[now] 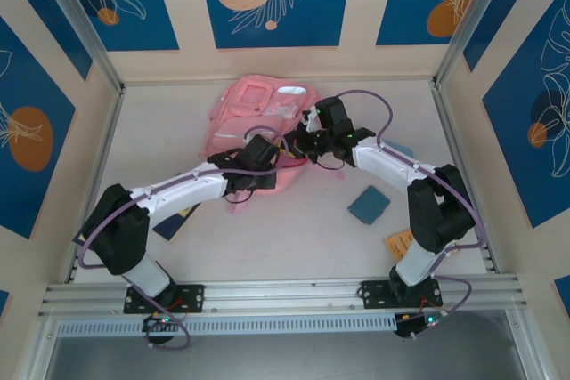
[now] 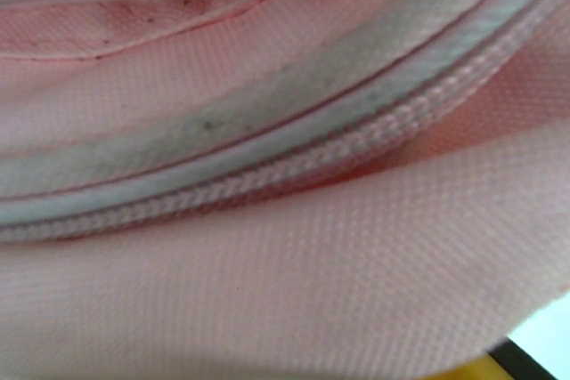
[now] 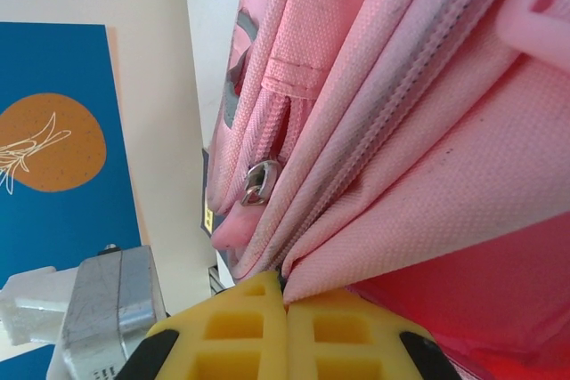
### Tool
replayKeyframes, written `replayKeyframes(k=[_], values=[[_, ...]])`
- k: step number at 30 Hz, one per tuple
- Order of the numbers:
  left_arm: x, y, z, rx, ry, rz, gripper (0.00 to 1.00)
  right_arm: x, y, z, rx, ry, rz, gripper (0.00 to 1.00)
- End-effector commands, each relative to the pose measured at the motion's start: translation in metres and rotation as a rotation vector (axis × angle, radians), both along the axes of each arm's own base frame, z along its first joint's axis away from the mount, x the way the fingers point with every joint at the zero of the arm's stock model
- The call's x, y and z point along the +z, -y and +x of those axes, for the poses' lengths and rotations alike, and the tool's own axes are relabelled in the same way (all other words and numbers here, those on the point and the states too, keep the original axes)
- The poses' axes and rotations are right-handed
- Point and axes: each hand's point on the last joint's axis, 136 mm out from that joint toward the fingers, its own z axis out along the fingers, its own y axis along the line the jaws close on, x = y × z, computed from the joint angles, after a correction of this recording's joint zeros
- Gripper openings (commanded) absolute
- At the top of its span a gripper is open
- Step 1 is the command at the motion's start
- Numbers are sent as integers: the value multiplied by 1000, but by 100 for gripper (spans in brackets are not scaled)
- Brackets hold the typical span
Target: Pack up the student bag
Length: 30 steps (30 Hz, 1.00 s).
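The left gripper [image 1: 264, 156] is set against the near edge of the bag [image 1: 254, 104]; its jaw opening cannot be told. Just beyond, the right gripper [image 3: 287, 302] is clamped on a pink fold beside a zip [image 3: 419, 68]. The bag is laid on the far half of the table [image 1: 312, 238].

I see bright, even light in the top view, and everything there looks sharp. Shadows on the table [image 1: 294, 238] are soft and faint. In the left wrist view the student bag [image 2: 294, 255] looks blurry, and pale along the bottom. In the right wrist view its weave is sharp and well lit.
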Motion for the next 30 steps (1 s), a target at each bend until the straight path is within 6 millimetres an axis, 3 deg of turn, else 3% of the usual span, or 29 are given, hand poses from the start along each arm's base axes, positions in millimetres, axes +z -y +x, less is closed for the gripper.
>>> replayKeyframes(k=[1, 10, 21, 30], values=[[0, -9, 6, 21, 13, 88, 29, 47, -16, -12, 102, 115, 107, 0], [10, -24, 7, 56, 38, 141, 1, 35, 0, -6, 36, 136, -15, 0], [15, -52, -3, 64, 50, 215, 0, 9, 31, 4, -67, 119, -173, 0], [10, -89, -6, 86, 18, 264, 0, -2, 57, 5, -118, 125, -271, 0]])
